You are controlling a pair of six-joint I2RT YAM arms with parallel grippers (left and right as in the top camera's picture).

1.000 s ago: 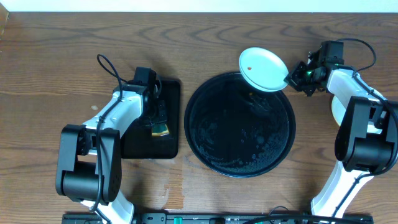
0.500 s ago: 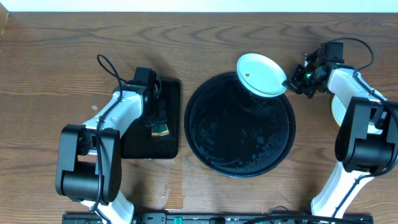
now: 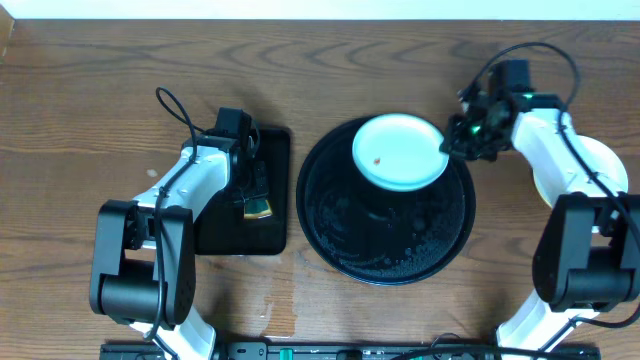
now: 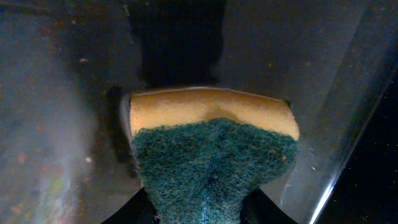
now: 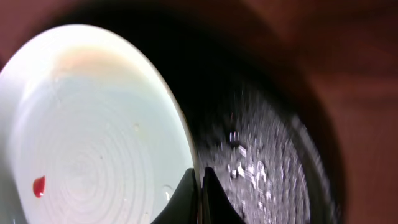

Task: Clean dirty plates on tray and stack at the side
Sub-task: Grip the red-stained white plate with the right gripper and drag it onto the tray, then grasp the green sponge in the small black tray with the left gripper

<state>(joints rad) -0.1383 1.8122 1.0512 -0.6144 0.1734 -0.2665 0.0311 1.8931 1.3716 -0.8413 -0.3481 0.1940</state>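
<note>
While left fingers (image 4: 127, 216) pinch sponge (image 4: 211, 149), right fingers (image 5: 213, 202) clamp plate (image 3: 400, 152) over wooden table (image 3: 80, 100).

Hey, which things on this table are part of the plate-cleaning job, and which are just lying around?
Job: spotted plate, round tray, sponge, second plate half hidden at the right.
Lying about: rectangular tray, merely under the sponge.
</note>
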